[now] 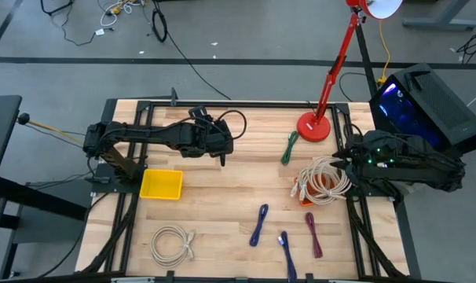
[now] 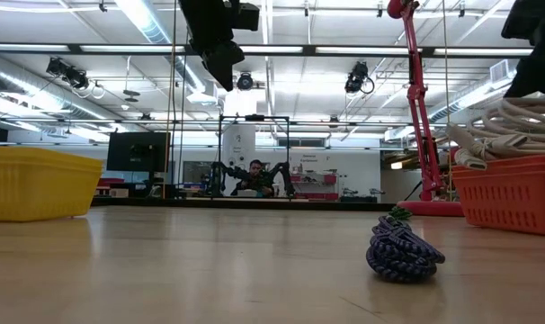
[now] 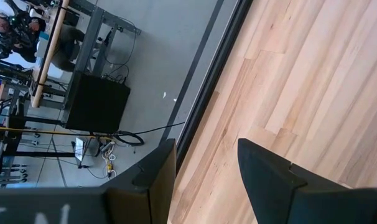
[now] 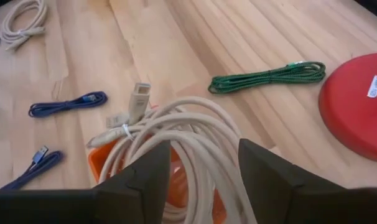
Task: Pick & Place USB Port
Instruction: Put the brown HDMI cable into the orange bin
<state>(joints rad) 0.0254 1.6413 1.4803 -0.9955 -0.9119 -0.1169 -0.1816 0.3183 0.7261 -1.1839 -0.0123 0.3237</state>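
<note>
Right hand [image 4: 198,165] open, empty, above beige cable coil [image 4: 195,134] in orange basket [image 4: 96,160]. Left hand [image 3: 204,168] open, empty, over tabletop [image 3: 313,81].

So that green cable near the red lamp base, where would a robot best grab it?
Probably across the middle of the green cable, coming straight down from above. It lies flat on the table as a long, narrow folded bundle, so the jaws could straddle its thin width. The red lamp base crowds one end.
</note>
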